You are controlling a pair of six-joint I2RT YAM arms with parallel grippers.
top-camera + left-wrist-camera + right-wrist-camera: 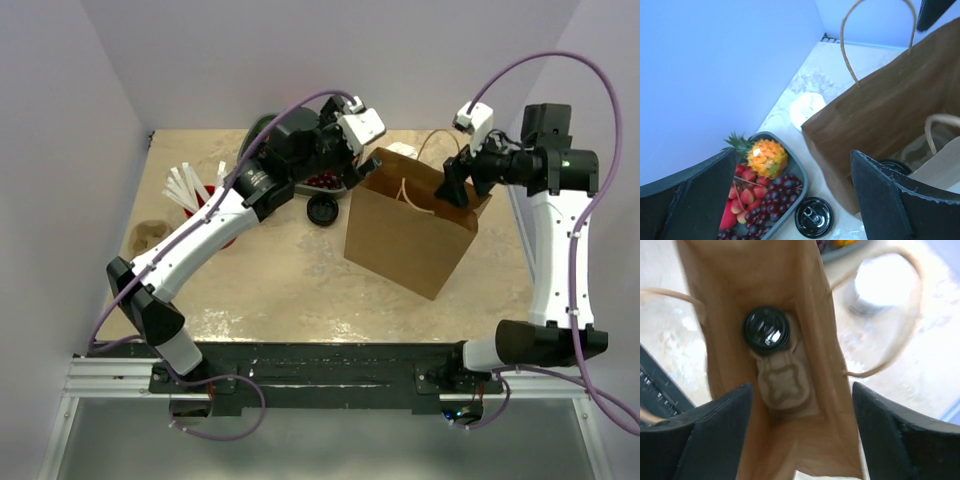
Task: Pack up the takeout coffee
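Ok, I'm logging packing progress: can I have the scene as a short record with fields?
coffee: small brown paper cup with round black lid, lid up, at the bottom of the brown paper bag
right hand: open, empty, over the bag mouth
left hand: open, empty, beside the bag
loose: second black plastic lid on table

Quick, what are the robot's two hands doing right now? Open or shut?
Left gripper: open, holding nothing.
Right gripper: open above the paper bag, holding nothing; the takeout coffee sits inside.
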